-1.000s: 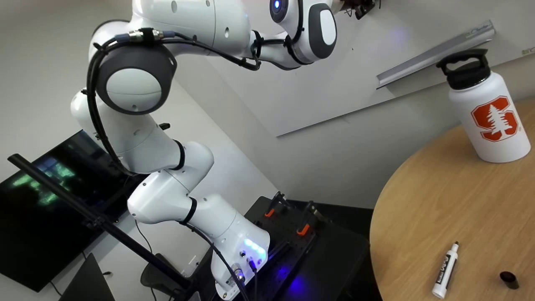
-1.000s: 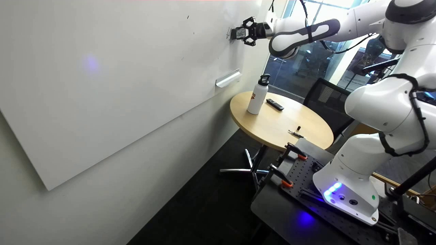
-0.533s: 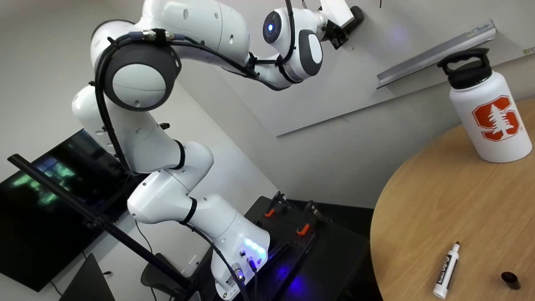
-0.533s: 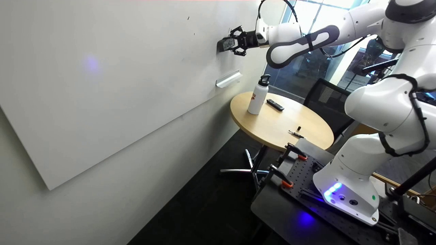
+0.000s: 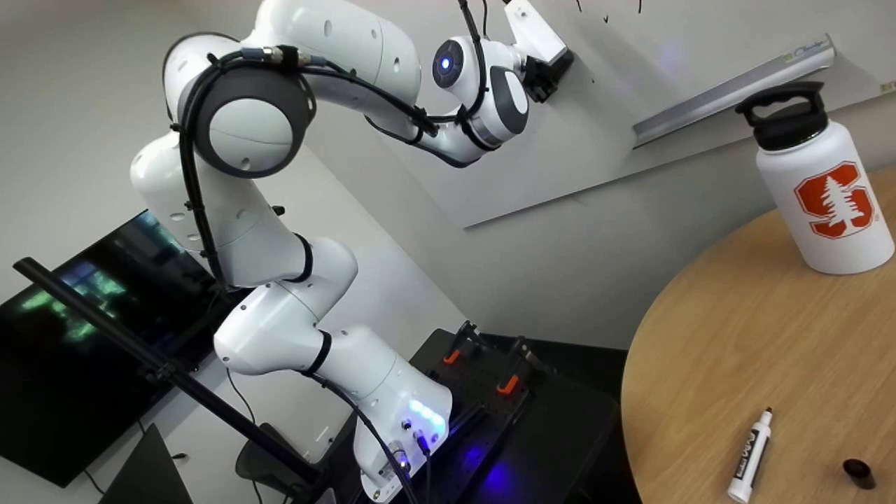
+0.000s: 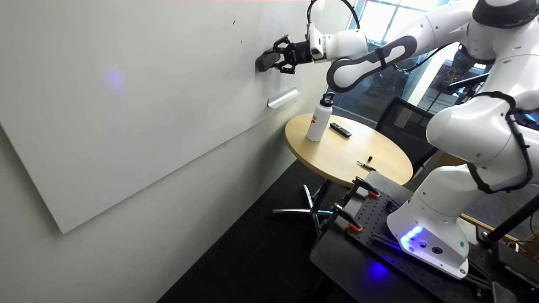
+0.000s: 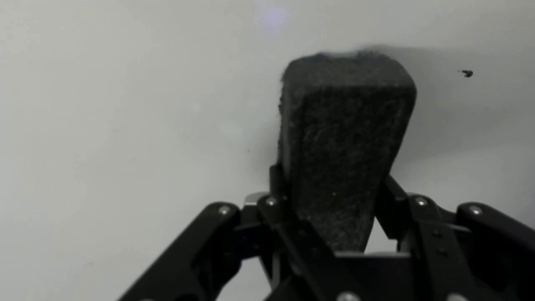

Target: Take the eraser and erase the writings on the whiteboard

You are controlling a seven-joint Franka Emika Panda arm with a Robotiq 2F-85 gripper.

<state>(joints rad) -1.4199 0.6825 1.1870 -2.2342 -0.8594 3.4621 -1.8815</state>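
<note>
Wrist view, and the jaws have the black eraser (image 7: 342, 150) — gripped snugly from both sides, the block reaching out beyond them to the whiteboard (image 7: 125, 125). A dark fleck (image 7: 467, 73) sits on the white surface, near the eraser's right side. Over to an exterior view (image 6: 268, 61): there's the eraser at the whiteboard's far right part, its left end up against the surface; whether it presses, I can't tell. The grey ledge (image 6: 283, 97) runs below it, a little to the right. And the writings (image 5: 640, 6) — thin black strokes at the top of an exterior view, right of the jaws. Down on the round tabletop (image 5: 700, 329), the white bottle (image 5: 833, 203) stands toward the whiteboard side, red logo showing, a black remote (image 6: 340, 129) lying just to its right. Nearer, the white marker (image 5: 750, 456) lies with its tip bare, the black cap (image 5: 859, 474) apart on its right.
</note>
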